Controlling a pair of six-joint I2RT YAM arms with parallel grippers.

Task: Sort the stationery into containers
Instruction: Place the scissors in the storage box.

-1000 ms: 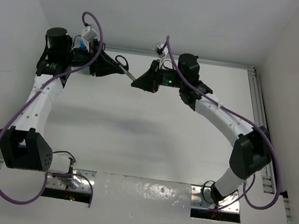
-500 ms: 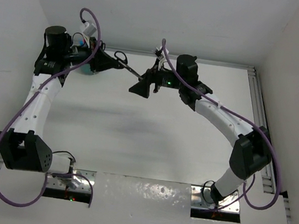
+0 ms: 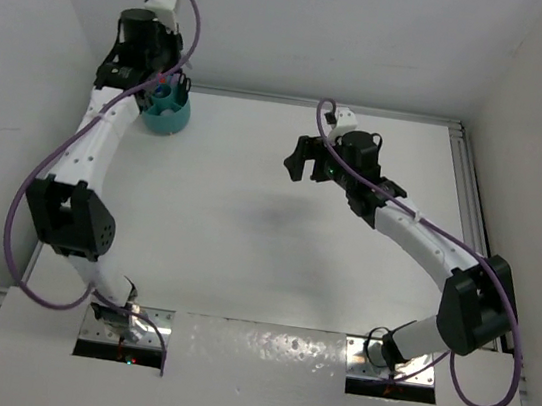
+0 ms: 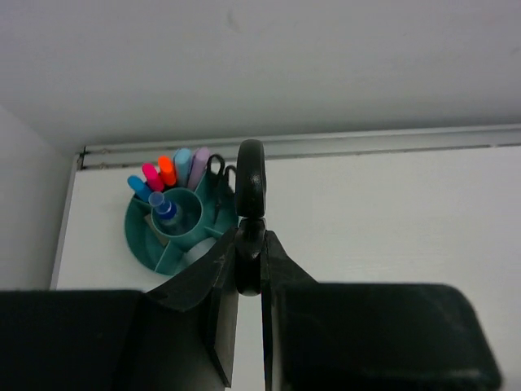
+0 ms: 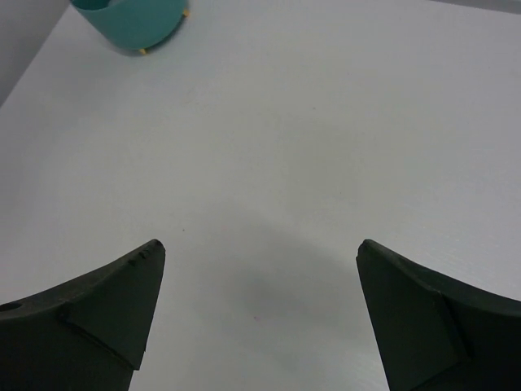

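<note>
Blades of the scissors (image 4: 250, 175) are hidden beneath the left gripper (image 4: 250, 248), whose jaws are clamped on the black handle, with one finger loop jutting past the tips. Beyond those jaws and to their left stands the teal cup (image 4: 140, 236), with markers (image 4: 167, 171) upright in its outer compartments. The right gripper (image 5: 260, 244) has its jaws spread wide over bare table (image 5: 326, 122), and the cup is cut off far ahead to their left. A second ago the right jaws pinched the blade tip mid-table. They have since let go and drawn back, and the left arm has swung the scissors to the cup.
</note>
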